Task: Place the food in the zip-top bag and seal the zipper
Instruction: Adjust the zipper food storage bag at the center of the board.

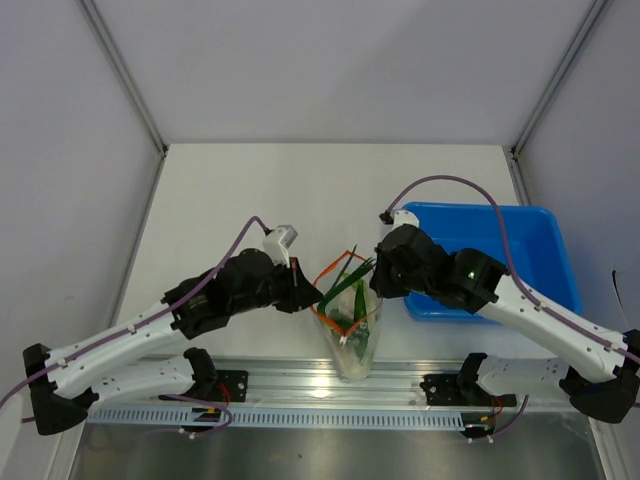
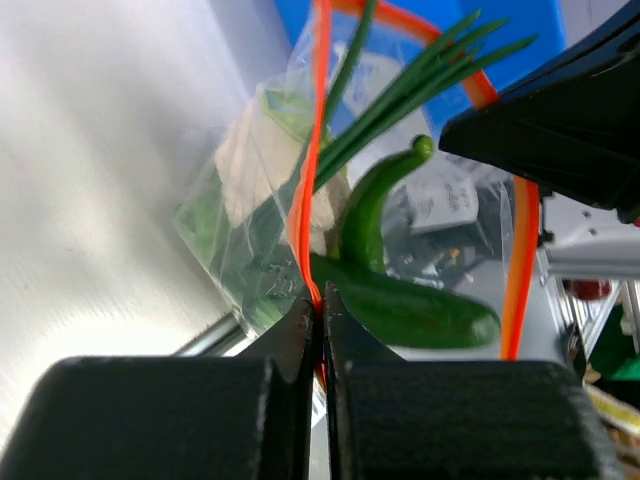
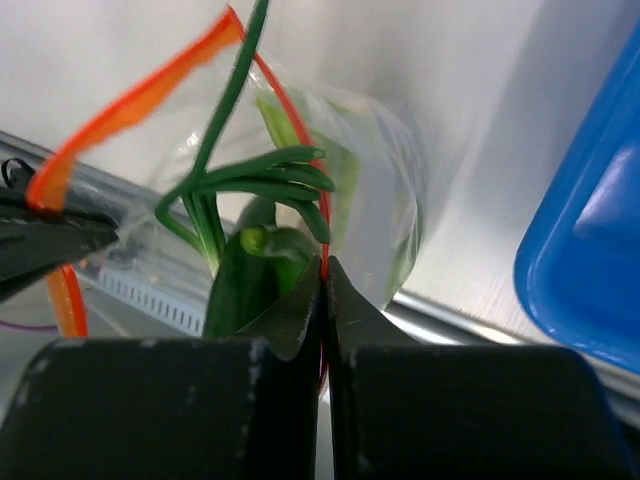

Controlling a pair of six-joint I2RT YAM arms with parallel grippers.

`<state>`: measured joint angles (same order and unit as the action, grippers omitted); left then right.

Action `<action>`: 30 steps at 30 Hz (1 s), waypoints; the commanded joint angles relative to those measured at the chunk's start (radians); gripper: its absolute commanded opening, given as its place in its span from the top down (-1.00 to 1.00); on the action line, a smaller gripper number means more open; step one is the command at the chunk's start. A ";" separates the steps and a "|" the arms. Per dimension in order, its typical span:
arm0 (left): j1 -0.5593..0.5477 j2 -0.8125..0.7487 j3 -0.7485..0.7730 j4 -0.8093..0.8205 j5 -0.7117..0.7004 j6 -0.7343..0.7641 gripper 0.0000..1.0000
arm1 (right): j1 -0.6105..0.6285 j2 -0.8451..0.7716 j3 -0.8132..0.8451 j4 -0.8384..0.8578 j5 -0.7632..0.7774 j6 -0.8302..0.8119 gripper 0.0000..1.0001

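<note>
zip-top bag (image 1: 356, 356) hangs mouth-up | food (image 1: 352, 281) pokes upward | left jaws, right jaws clamp zipper (image 1: 322, 276)

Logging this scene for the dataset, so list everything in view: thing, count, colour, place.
zip-top bag: one, clear, held between the two grippers at the table's near edge, mouth open.
zipper: one, orange-red, along the bag's mouth, not sealed.
food: several pieces, green, inside the bag; thin blades stick out of the mouth; exact count hidden.
bin: one, blue, on the table to the right of the bag.
table: one, white, under everything.
rail: one, silver, along the near edge.
left gripper: one, black, shut on the zipper's left side.
right gripper: one, black, shut on the zipper's right side.
</note>
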<state>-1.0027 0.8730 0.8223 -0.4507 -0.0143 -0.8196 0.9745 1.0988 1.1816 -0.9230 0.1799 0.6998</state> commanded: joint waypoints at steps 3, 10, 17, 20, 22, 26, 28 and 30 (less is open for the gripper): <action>-0.077 -0.045 0.205 -0.011 -0.018 0.069 0.99 | 0.235 0.024 0.274 -0.002 0.242 -0.089 1.00; -0.051 0.082 0.100 -0.002 -0.019 0.063 0.99 | 0.065 0.041 0.029 0.148 0.081 -0.105 1.00; 0.010 0.064 0.096 -0.006 -0.010 0.073 0.99 | 0.046 0.024 0.171 0.060 0.177 -0.172 1.00; 0.007 0.037 0.225 -0.061 0.007 0.085 0.99 | 0.055 0.027 0.314 -0.020 0.197 -0.192 1.00; 0.000 0.003 0.261 -0.074 0.037 0.082 0.99 | 0.079 0.026 0.366 -0.066 0.229 -0.186 1.00; -0.010 -0.035 0.255 -0.083 0.022 0.068 0.99 | 0.136 -0.013 0.377 -0.060 0.245 -0.145 1.00; -0.001 -0.025 0.206 -0.056 0.022 0.051 0.99 | 0.136 -0.025 0.316 -0.015 0.239 -0.137 1.00; 0.006 0.033 0.104 -0.019 0.053 0.030 0.99 | 0.104 -0.025 0.189 0.027 0.198 -0.140 1.00</action>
<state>-1.0035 0.8227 1.0309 -0.4870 0.0013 -0.7616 1.1023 1.0519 1.4876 -0.9268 0.3843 0.5488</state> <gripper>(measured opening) 0.008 0.006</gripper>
